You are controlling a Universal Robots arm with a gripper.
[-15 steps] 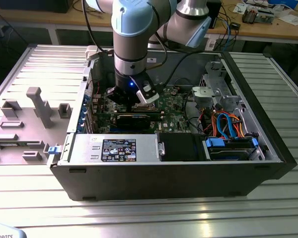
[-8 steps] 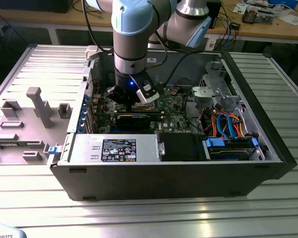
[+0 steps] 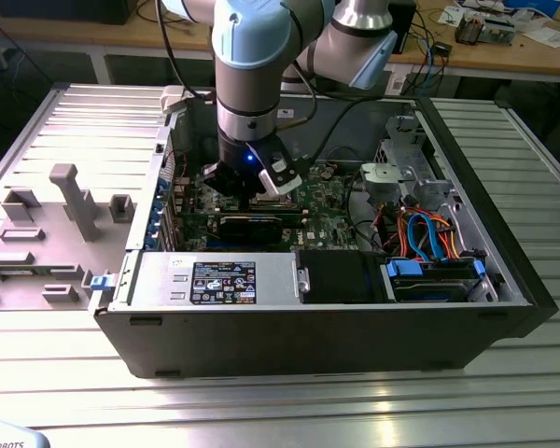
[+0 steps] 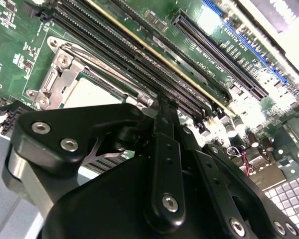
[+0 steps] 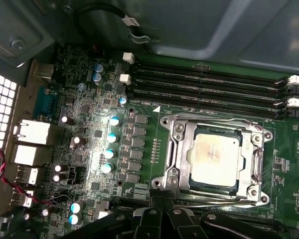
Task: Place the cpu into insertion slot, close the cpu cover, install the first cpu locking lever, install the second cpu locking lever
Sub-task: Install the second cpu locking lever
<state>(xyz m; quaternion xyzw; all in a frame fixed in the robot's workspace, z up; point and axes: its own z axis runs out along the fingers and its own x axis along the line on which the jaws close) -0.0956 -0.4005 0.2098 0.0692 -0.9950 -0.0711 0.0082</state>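
The cpu (image 5: 214,157), a silvery square chip, lies in the insertion slot (image 5: 260,199) on the green motherboard. The cpu cover (image 5: 177,149), a silver frame plate, lies flat around the chip, which shows through its window. Thin lever rods (image 5: 214,201) run along two sides of the frame. My gripper (image 5: 164,211) is shut just beside the socket's edge, with nothing visible between the fingers. In the second wrist view the gripper (image 4: 162,107) tapers to a point next to the cpu (image 4: 89,94) and cover (image 4: 55,82). In the exterior view the gripper (image 3: 254,194) is low inside the open computer case.
Long memory slots (image 5: 204,84) run close beside the socket. A black expansion card (image 3: 252,224) stands on the board close to the gripper. The power supply (image 3: 215,280), a drive bay with blue and orange cables (image 3: 429,238) and the case walls (image 3: 504,233) box the board in.
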